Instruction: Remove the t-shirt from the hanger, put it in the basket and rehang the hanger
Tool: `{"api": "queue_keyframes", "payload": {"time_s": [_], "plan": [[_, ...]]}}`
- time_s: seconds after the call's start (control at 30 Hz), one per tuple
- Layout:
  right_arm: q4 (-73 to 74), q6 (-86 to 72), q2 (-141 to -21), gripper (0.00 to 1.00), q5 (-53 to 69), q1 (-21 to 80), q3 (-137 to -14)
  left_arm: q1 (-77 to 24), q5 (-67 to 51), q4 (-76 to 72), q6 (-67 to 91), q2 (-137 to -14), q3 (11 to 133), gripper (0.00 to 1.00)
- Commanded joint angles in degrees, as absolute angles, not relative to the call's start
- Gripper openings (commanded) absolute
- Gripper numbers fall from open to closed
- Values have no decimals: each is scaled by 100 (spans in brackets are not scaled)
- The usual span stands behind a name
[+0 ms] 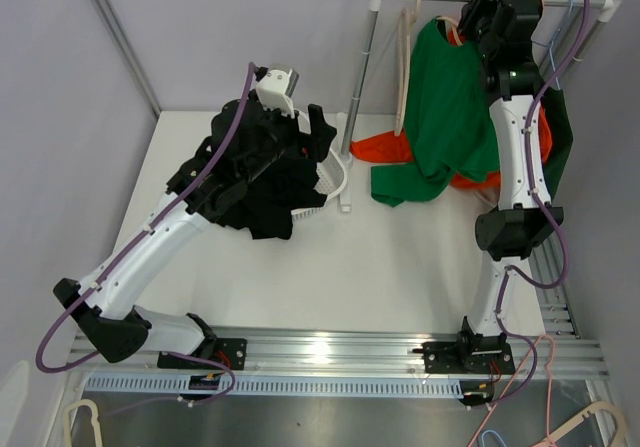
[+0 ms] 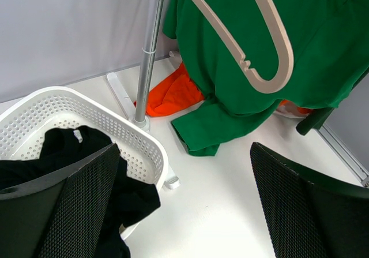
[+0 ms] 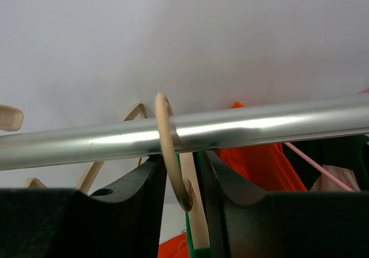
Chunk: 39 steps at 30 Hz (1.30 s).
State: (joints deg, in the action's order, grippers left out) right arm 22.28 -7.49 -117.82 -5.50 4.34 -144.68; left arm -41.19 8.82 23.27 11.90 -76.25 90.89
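The right gripper (image 3: pixel 183 174), raised to the rail (image 3: pixel 259 125), is still part open at the hanger (image 3: pixel 172 148) below its hook; the left gripper (image 2: pixel 184 203) hangs wide open above the basket (image 2: pixel 118 128).

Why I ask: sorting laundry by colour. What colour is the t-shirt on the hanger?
Green; the t-shirt shows best in the top external view.

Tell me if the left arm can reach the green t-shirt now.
Probably yes: the left gripper hangs open over the basket, and the hem of the green t-shirt lies on the table ahead, the rack pole off to the side.
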Motion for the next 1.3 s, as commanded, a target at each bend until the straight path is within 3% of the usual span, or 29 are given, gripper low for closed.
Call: {"api": "queue_keyframes", "payload": {"time_s": [0.0, 0.17, 0.27, 0.4, 0.83, 0.97, 1.27], "plan": [[2275, -949, -11865, 35, -318, 273, -14880, -4113, 896, 2206, 1125, -7655, 9290, 99], [2610, -1265, -11927, 34, 254, 53, -14959, -4122, 879, 2232, 1151, -7682, 9299, 99], [2663, -1248, -11944, 27, 307, 53, -14959, -4113, 870, 2241, 1169, -7682, 9290, 100], [2768, -1248, -11953, 32, 439, -104, -14933, -4122, 879, 2250, 1186, -7673, 9272, 99], [3129, -1108, -11857, 28, 536, -114, -14740, -4122, 879, 2241, 1248, -7682, 9193, 99], [3103, -1072, -11690, 22, 563, -105, -14476, -4122, 870, 2215, 1292, -7673, 9114, 99], [3226, -967, -11330, 28, 378, -70, -14134, -4122, 853, 2197, 1353, -7629, 9088, 99]]}}
